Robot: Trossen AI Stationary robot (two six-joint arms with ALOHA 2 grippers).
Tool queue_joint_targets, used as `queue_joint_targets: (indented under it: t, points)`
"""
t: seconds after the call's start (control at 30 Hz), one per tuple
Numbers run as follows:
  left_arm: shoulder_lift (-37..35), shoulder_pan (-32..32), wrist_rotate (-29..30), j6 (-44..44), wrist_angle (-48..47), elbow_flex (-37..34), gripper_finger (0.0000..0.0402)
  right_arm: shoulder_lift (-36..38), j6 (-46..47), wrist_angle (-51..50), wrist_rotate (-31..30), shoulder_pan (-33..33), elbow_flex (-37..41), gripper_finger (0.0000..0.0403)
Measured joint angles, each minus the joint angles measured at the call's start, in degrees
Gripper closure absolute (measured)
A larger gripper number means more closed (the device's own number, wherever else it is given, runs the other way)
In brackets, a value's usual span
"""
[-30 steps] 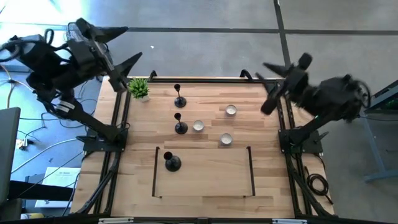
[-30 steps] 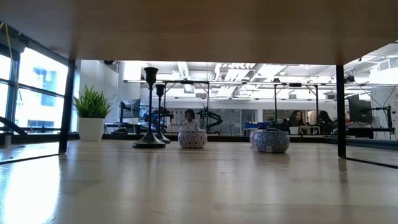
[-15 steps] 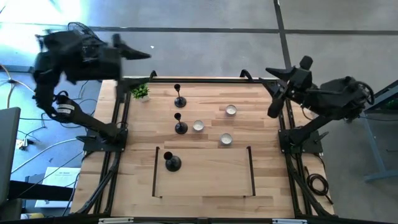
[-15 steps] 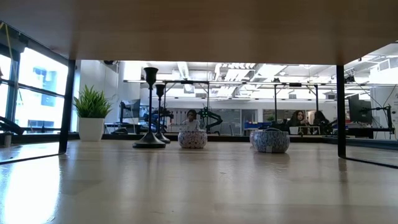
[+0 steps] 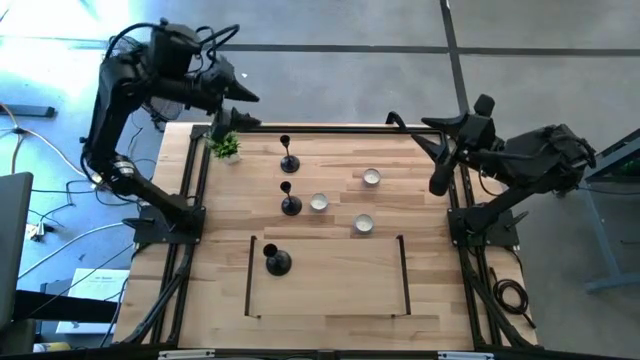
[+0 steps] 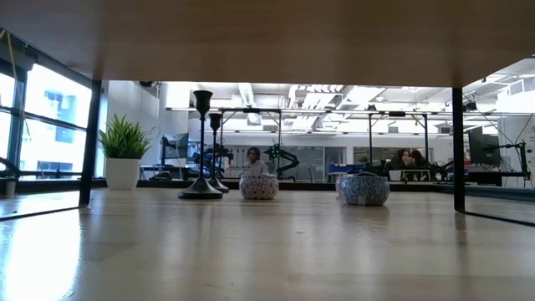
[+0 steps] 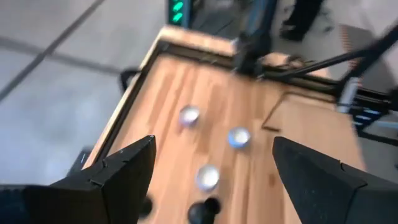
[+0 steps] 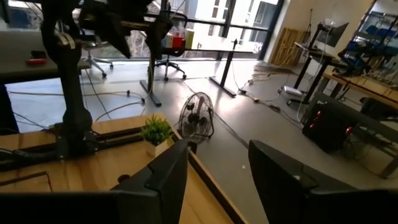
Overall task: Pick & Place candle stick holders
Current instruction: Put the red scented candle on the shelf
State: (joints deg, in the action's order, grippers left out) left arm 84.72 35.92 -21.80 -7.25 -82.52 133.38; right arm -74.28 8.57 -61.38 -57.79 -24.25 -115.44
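Three black candlestick holders stand upright on their round bases on the wooden table: one at the far middle [image 5: 289,160], one in front of it toward the centre [image 5: 290,203], one [image 5: 277,262] on the raised shelf near the front. Two show in the low view [image 6: 201,146]. My left gripper [image 5: 238,108] is open and empty, high over the table's far left corner, above the potted plant [image 5: 224,145]. My right gripper [image 5: 440,150] is open and empty above the table's right edge.
Three small tealight cups [image 5: 371,178] [image 5: 319,203] [image 5: 363,224] sit right of the holders. A raised wooden shelf on black legs stands at the near middle. A black rail [image 5: 330,128] runs round the table. People sit in the room behind [image 6: 399,159].
My left arm has swung from beyond the table's left edge toward its far left corner, turning, so that its open gripper now points in over the plant. My right gripper has moved slightly toward the table and tipped lower. The holders have not moved.
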Motion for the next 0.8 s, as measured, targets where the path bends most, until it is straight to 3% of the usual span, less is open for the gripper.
queue_joint_targets:
  t: [0.3,0.53,0.8]
  points:
    - [5.5,9.5,-3.4,0.0,-4.3,0.0,0.0083,0.0,3.2,-3.9,0.6,0.0,0.0,0.0238]
    - [10.8,10.2,-1.8,6.1,-4.7,0.0,0.0082,0.0,3.2,-4.0,0.6,0.0,0.0,0.0238]
    - [15.0,10.2,-1.6,6.2,-5.1,0.0,0.0082,0.0,7.1,-7.3,0.8,0.0,0.0,0.0238]
